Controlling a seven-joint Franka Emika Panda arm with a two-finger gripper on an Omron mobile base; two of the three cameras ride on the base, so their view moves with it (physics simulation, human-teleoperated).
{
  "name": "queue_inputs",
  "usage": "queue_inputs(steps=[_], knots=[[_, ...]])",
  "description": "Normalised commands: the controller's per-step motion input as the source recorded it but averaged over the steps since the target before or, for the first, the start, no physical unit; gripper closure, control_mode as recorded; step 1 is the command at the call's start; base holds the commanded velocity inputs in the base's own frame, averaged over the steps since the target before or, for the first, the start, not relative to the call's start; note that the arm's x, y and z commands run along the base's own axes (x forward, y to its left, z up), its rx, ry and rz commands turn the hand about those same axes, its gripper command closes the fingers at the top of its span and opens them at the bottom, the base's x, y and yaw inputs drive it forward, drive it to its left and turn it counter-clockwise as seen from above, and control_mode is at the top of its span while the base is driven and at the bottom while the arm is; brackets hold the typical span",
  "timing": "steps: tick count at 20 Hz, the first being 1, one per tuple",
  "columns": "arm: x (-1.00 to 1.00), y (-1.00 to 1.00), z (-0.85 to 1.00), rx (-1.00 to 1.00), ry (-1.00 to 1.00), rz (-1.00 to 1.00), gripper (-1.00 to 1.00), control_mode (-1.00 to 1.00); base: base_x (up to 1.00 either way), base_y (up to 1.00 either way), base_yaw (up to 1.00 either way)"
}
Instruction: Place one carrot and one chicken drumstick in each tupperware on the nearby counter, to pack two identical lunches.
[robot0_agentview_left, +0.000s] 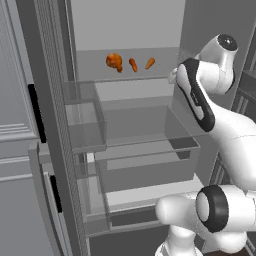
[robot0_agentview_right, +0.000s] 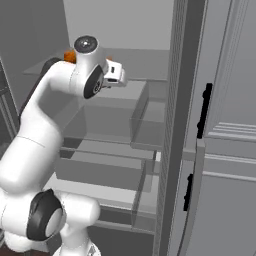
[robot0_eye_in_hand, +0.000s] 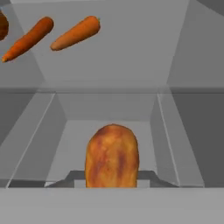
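gripper (robot0_eye_in_hand: 112, 186) is clamped on a drumstick (robot0_eye_in_hand: 112, 156) that sticks straight out in front of it inside the open fridge (robot0_agentview_left: 150, 115), with two carrots (robot0_eye_in_hand: 52, 34) on the shelf (robot0_eye_in_hand: 109, 61) further ahead, up and left

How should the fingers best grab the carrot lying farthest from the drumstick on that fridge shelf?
Probably around the carrot's thick middle, fingers closing across its width, coming from above. It lies flat and slanted on the shelf and tapers to a thin tip that could slip. The neighbour carrot lies apart, leaving room on both sides.
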Motion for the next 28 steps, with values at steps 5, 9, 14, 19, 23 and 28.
queue_inputs(steps=[5, 9, 14, 19, 23, 28], knots=[[-0.61, 0.28, -0.94, -0.08, 0.41, 0.04, 1.0, -1.0, 0.0, 0.0, 0.0], [-0.44, 0.21, -1.0, -0.04, 0.47, 0.03, 1.0, -1.0, 0.0, 0.0, 0.0], [-0.66, 0.1, -0.51, 0.0, 0.32, 0.01, 1.0, -1.0, 0.0, 0.0, 0.0], [-0.76, 0.02, -0.37, 0.01, 0.24, 0.0, 1.0, -1.0, 0.0, 0.0, 0.0], [-0.49, 0.0, -0.09, 0.02, 0.07, 0.0, 1.0, 1.0, -0.5, 0.01, 0.0], [0.0, 0.0, 0.0, 0.0, 0.0, 0.0, 1.0, 1.0, -0.97, 0.3, 0.01]])
